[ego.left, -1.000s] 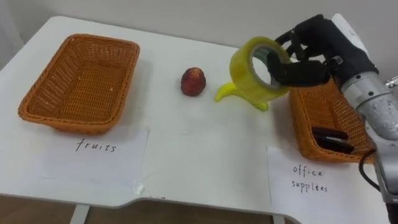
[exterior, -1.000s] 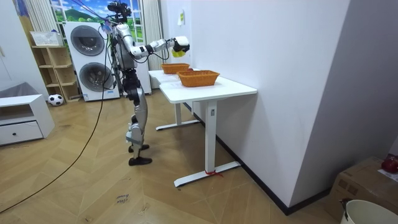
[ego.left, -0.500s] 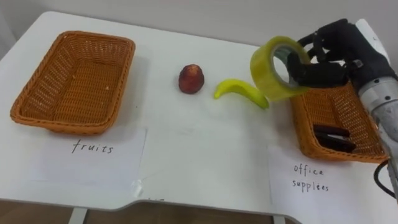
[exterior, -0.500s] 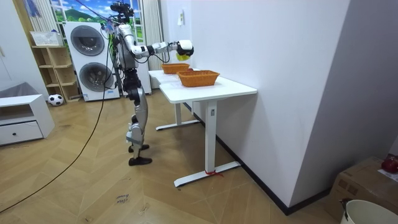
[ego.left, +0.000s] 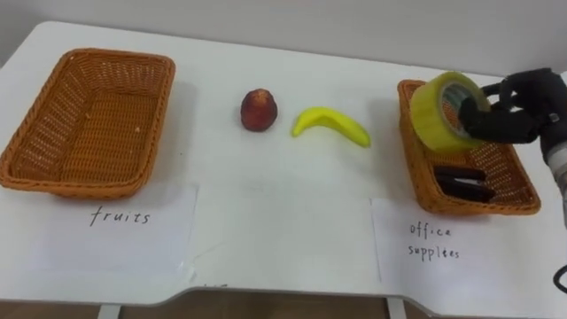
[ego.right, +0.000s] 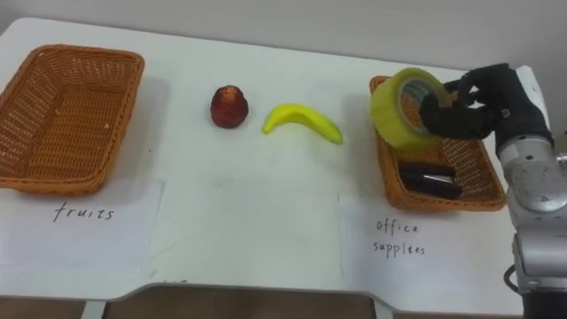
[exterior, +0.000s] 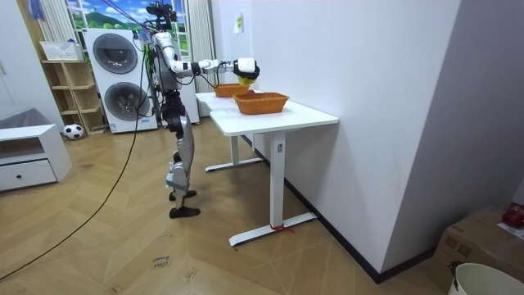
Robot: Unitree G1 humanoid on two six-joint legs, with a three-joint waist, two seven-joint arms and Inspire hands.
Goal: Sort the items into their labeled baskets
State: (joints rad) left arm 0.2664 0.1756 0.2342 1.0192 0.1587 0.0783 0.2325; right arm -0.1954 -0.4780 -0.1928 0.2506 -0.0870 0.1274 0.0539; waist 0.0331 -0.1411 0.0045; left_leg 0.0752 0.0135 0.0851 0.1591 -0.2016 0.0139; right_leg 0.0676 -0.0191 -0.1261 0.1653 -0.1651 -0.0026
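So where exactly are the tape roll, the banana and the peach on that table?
tape roll (ego.left: 429, 120), left eye view: on its yellow outer band, left of the hole.
banana (ego.left: 330, 120), left eye view: on the middle of its curve.
peach (ego.left: 259, 109), left eye view: on the centre of its red skin.
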